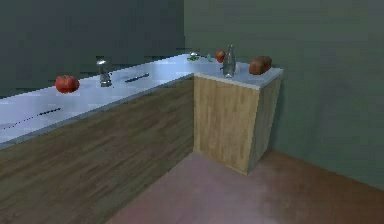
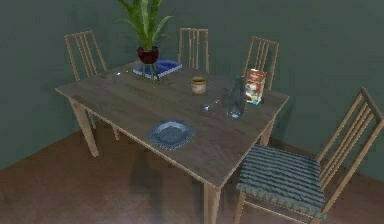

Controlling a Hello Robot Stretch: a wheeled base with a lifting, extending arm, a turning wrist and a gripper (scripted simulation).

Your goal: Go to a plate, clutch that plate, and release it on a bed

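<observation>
The plate [image 2: 172,132] lies flat on the wooden tabletop [image 2: 110,95] in the arm side view, near the near edge and a little left of the picture's middle, well apart from everything else on it. Farther out stand a cup [image 2: 199,85], a clear bottle [image 2: 236,98] and a small box [image 2: 256,87], with a potted plant [image 2: 148,35] and a blue book [image 2: 160,68] toward the far side. The state of the pincer cannot be told from these pictures.

The step in hand looks like the last of the approach: setting the base so the arm can reach the plate. A small move along the tabletop's edge should bring the plate in line with the reach. The chair with the striped cushion [image 2: 285,180] stands close at the right corner, so the base needs to keep off it.

A flat plate gives little to grip. The pincer should come in low and take the near rim, then lift straight up before pulling back.

In the forward view a kitchen tabletop [image 1: 150,75] with a shaker and a bottle lies ahead; no bed is in sight.
</observation>
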